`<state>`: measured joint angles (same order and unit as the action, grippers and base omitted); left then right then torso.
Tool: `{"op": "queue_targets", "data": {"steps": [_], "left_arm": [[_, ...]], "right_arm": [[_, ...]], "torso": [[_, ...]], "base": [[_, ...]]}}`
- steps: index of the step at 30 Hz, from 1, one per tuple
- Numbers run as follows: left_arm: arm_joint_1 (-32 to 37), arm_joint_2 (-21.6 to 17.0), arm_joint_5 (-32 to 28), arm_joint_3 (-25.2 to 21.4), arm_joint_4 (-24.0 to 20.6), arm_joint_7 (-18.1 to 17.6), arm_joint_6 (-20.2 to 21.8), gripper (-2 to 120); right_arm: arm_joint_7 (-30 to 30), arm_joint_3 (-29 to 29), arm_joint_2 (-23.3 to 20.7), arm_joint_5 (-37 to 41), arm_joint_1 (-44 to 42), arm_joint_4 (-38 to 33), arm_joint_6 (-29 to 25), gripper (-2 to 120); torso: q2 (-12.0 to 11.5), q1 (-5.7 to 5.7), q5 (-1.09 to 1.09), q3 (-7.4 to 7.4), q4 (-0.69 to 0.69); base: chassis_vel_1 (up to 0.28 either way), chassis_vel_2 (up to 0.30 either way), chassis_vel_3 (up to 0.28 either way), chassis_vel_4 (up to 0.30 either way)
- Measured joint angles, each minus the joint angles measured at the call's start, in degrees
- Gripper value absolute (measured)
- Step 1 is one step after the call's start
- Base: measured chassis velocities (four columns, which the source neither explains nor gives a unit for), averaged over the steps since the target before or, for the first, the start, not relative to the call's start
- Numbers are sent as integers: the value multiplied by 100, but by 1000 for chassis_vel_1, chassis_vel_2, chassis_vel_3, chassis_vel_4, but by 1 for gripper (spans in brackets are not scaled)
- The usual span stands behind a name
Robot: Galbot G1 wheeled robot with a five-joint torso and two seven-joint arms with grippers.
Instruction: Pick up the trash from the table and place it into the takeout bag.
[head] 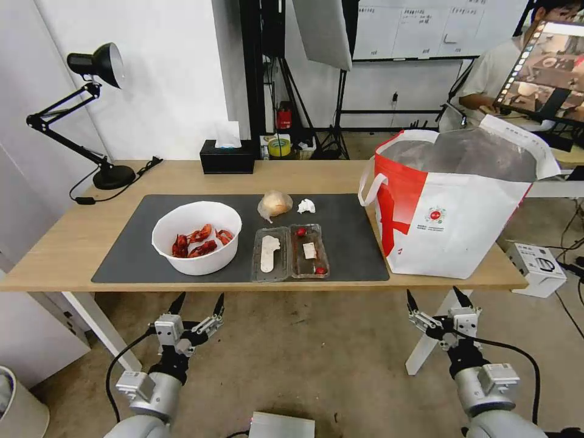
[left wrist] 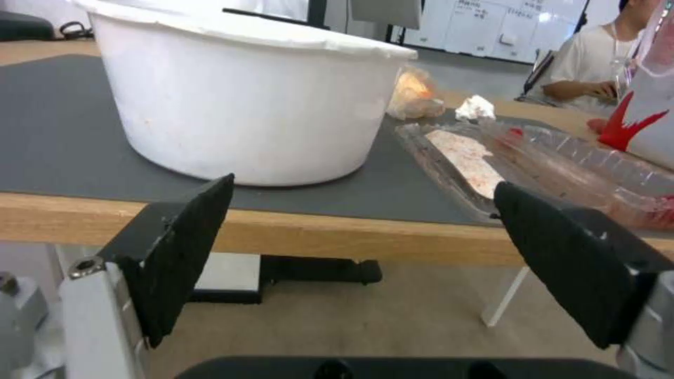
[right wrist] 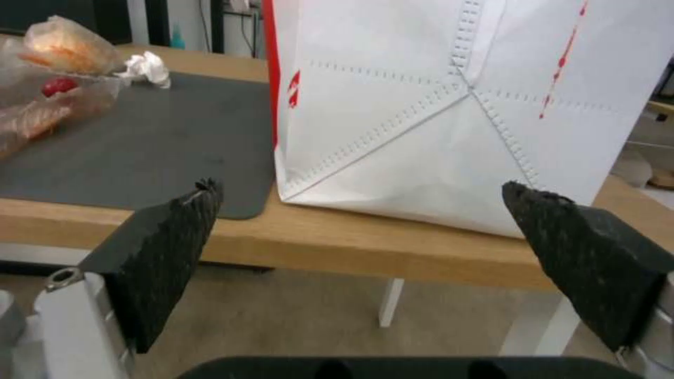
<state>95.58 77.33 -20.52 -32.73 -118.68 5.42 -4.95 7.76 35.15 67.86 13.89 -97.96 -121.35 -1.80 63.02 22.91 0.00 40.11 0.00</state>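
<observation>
Nothing of the task looks done: all four pieces of trash lie on the dark grey mat of the light-wood surface, and both grippers are held in front of its near edge, holding nothing. The left gripper has its two black fingers spread wide apart; directly beyond it sits the white round bowl with red crayfish shells inside, close to the near edge. Just past that gripper, toward the robot's right, lies the clear plastic hinged tray, opened flat, with small red scraps in it. Farther beyond the tray rest the tan film-skinned lump and, beside it, the small white tissue wad. The right gripper also has its fingers spread wide and empty; straight ahead of it stands the takeout bag, white with red side panels, upright on the end of the surface with its foil-lined mouth open. From what shows of the bag's inside, no trash can be made out. By this view, every item remains to be picked up and dropped in. A black tissue box and a desk lamp stand at the far side, well away from both grippers.
</observation>
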Motion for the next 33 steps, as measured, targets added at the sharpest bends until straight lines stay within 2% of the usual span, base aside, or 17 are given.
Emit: {"op": "queue_targets", "data": {"steps": [29,31,33], "left_arm": [[-154,69,-19,54,137,2,15,100],[-204,-24,-514,245,-27,-41,245,100],[-204,-24,-514,245,-27,-41,245,100]], "right_arm": [[-6,-84,-40,-17,64,67,-1,100],[-12,-85,-28,-26,37,61,0,100],[-12,-85,-28,-26,37,61,0,100]], "torso": [[0,0,0,1,0],[0,0,0,0,0],[0,0,0,0,0]], "base": [[0,0,0,0],[0,0,0,0],[0,0,0,0]]}}
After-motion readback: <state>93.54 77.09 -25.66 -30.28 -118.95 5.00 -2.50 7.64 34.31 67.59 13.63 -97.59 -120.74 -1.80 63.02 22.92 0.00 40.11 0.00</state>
